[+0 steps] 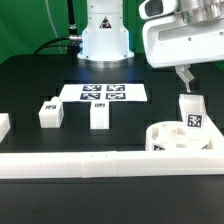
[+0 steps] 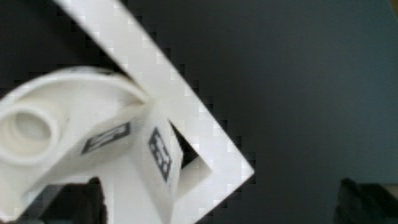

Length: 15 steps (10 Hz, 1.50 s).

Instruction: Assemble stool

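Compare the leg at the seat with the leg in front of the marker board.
The seat leg rises from the seat, under the gripper; the board leg stands on the table, before the marker board. The seat leg looks slightly tilted; the board leg stands straight. Both are white, blocky and tagged.

on the black tabletop (image 1: 30, 85) the round white seat (image 1: 175, 152) lay toward the exterior view's right, just behind the long white rail (image 1: 90, 165) that ran across the front. a tagged leg (image 1: 191, 115) rose upright from the seat, and the pincer (image 1: 186, 84) hung just above its top; its jaws were apart. two more legs stood loose, well apart from the seat: a middle leg (image 1: 99, 115) just in front of the marker board (image 1: 105, 93), and a left leg (image 1: 50, 112) farther toward the exterior view's left. the arm's white base (image 1: 105, 40) stood behind the board.
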Each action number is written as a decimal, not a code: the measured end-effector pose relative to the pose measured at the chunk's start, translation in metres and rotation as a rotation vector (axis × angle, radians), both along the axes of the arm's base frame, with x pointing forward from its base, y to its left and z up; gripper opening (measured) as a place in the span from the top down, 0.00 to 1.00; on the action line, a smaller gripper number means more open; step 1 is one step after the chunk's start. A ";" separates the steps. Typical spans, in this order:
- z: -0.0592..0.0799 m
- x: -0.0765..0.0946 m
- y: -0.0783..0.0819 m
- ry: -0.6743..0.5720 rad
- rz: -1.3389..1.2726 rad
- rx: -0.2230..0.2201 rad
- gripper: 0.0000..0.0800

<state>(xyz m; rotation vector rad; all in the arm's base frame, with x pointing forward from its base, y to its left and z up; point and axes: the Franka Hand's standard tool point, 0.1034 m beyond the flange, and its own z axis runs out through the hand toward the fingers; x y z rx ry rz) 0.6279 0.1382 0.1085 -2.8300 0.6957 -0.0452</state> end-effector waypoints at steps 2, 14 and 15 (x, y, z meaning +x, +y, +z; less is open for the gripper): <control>0.001 0.005 0.002 -0.032 0.204 -0.051 0.19; -0.008 0.006 -0.015 -0.165 1.174 -0.173 0.19; -0.008 0.007 -0.018 -0.175 1.254 -0.184 0.19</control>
